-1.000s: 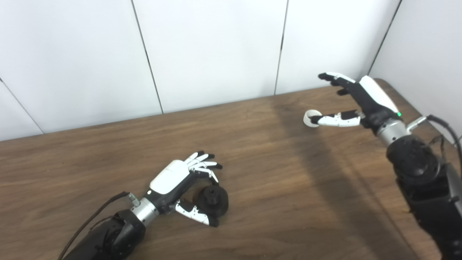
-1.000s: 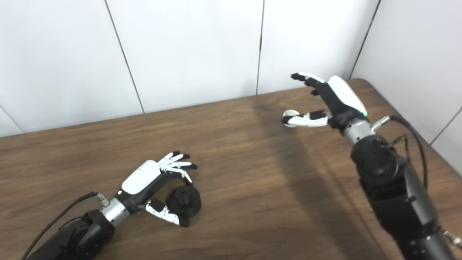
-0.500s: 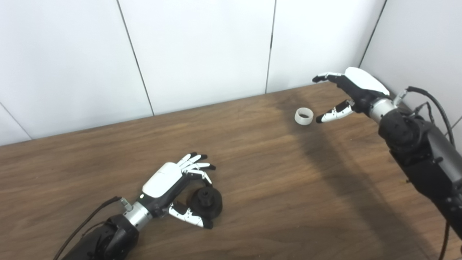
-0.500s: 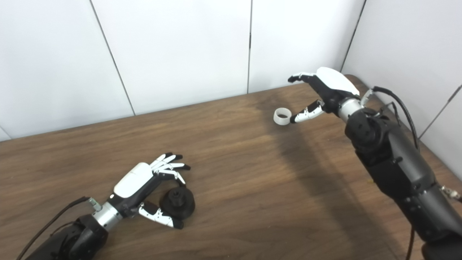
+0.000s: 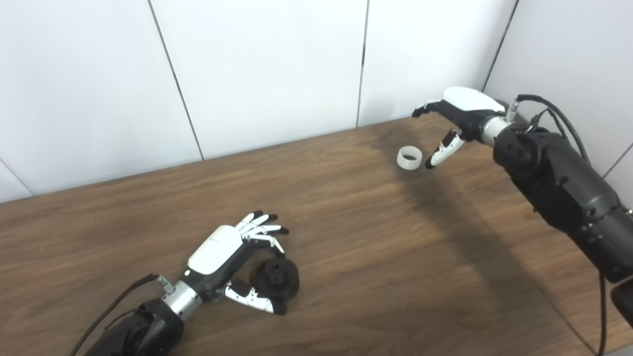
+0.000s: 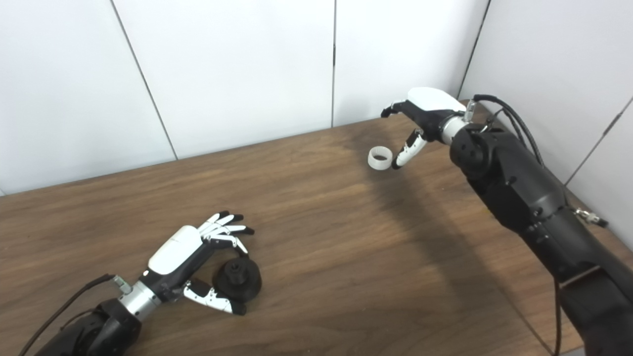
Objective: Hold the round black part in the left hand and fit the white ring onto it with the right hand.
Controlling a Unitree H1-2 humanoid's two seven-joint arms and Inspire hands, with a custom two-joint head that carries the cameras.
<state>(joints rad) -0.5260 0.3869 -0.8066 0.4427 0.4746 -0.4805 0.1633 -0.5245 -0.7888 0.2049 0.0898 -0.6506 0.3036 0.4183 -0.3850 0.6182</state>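
Left eye view | right hand (image 5: 462,111) spread, thumb perhaps touching white ring (image 5: 409,158) | table (image 5: 376,257)

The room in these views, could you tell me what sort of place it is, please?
Probably a robot test booth: plain white wall panels enclose a bare wooden table, which carries only a black part and a white ring.

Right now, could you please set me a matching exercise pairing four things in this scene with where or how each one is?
Things:
1. black part
2. ring
3. left hand
4. right hand

States:
A. open, thumb tip beside the ring
B. lying free on the table, far right
C. open, cupped around the black part
D. on the table between thumb and fingers

Pairs: 1-D, 2-B, 3-C, 4-A
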